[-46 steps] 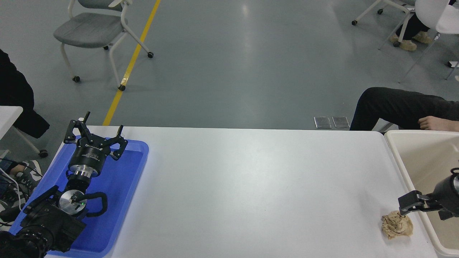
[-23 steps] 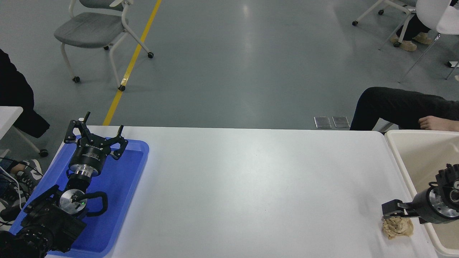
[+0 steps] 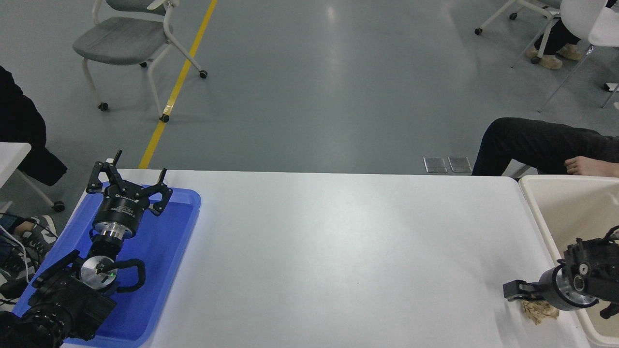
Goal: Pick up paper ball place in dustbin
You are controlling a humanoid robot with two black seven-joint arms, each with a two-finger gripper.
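Note:
The paper ball (image 3: 540, 311), tan and crumpled, lies on the white table (image 3: 338, 241) near its front right corner, just left of the dustbin. Only its lower left part shows; the rest is hidden under my right gripper (image 3: 561, 300). That gripper points down over the ball and is open, with one finger to the ball's left and the other over the bin's rim. The dustbin (image 3: 537, 215) is a cream tub against the table's right edge. My left gripper (image 3: 128, 180) is open and parked at the lower left.
A shallow blue tray (image 3: 164, 241) lies under the left arm at the table's left end. A seated person's leg in black trousers (image 3: 532, 142) is beyond the far right corner. Chairs stand on the floor behind.
My right gripper has moved left and down from over the bin's rim and now stands over the paper ball, covering most of it. The left arm has not moved.

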